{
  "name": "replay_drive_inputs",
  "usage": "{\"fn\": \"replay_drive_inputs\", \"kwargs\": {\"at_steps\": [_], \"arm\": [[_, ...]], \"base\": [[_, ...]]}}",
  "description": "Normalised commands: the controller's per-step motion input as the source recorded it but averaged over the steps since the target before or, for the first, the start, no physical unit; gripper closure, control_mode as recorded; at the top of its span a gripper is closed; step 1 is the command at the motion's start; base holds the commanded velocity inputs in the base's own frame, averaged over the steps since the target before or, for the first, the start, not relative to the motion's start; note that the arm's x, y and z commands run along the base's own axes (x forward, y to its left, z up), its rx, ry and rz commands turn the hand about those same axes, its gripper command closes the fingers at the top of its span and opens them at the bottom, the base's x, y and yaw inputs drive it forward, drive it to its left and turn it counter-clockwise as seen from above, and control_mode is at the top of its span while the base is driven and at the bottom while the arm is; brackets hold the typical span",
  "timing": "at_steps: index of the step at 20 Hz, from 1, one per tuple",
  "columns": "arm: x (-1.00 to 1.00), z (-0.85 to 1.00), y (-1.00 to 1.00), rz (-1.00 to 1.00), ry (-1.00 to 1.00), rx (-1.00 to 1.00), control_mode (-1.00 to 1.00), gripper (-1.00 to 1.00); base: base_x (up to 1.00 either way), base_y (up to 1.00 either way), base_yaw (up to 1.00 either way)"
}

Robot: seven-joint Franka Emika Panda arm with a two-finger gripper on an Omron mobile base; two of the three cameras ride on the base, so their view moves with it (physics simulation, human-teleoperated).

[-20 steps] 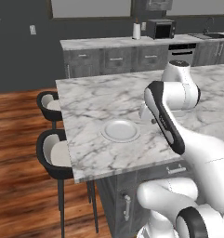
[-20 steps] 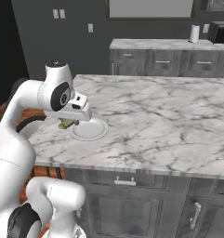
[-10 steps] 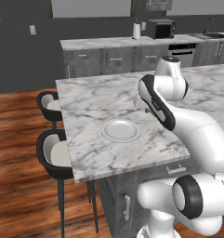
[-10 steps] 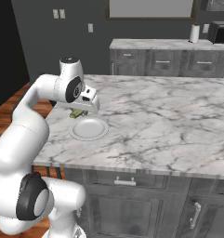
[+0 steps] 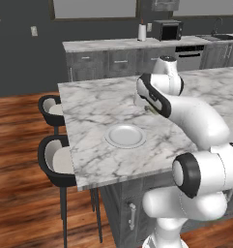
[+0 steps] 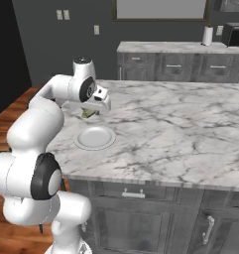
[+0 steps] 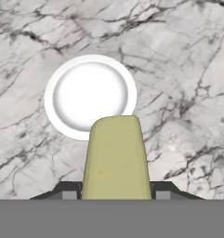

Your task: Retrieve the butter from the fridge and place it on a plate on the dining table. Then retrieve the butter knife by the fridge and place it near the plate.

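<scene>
Since the earlier frames, my arm has swung farther over the dining table (image 5: 103, 104): my hand sat beside the plate's near-right rim a second ago and now hangs beyond the plate (image 5: 125, 136), toward the table's middle. The plate has not moved.

Left base view: my forearm crosses the table's near right part. A sliver of the butter (image 5: 150, 110) shows under my hand, above the marble and well clear of the plate. The plate lies near the table's left edge, toward its near corner, with two black stools (image 5: 54, 157) beside that edge.

Right base view: my gripper (image 6: 89, 113) hangs just past the plate's (image 6: 94, 137) far rim, with the butter (image 6: 88, 114) pinched at its tip, raised off the tabletop (image 6: 180, 129).

Hand view: my jaws are closed on the butter (image 7: 115, 160), which rises as a yellowish-green stick between the two dark finger tips (image 7: 67, 191). Its free end overlaps the lower rim of the plate (image 7: 90, 96) in this view. Veined marble (image 7: 187, 83) surrounds the plate on all sides.
</scene>
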Motion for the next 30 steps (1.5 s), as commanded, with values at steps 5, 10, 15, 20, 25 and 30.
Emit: {"fn": "replay_drive_inputs", "kwargs": {"at_steps": [5,10,15,20,25,30], "arm": [[0.48,-0.01,0.07,0.0,0.0,-0.03,-1.0,1.0],[0.5,0.0,0.37,0.0,0.05,-0.08,-1.0,1.0],[0.74,-0.12,0.24,0.01,-0.04,0.01,-1.0,1.0],[0.54,-0.49,0.11,0.06,-0.04,0.14,-1.0,1.0],[0.36,-0.55,0.05,0.0,-0.07,0.0,-1.0,1.0],[0.21,-0.36,0.42,-0.09,-0.18,0.04,-1.0,1.0]], "base": [[0.0,0.0,0.0],[0.0,0.0,0.0],[0.0,0.0,0.0],[0.0,0.0,0.0],[0.0,0.0,0.0],[0.0,0.0,0.0]]}}
